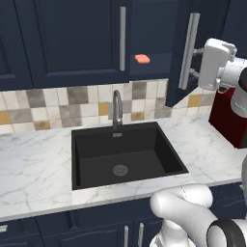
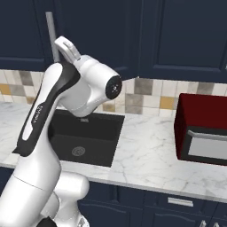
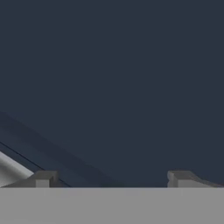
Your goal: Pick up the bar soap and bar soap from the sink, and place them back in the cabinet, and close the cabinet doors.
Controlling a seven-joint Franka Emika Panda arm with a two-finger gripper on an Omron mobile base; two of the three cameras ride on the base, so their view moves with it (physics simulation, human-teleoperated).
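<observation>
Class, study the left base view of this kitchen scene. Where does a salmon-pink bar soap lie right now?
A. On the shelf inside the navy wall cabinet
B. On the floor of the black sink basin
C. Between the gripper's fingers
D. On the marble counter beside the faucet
A: the bar soap rests on the shelf of the cabinet, seen between the doors, while the sink holds no soap.

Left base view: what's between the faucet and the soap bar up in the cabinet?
In the left base view, only tiled backsplash and the cabinet's bottom edge lie between the faucet and soap bar.
</observation>
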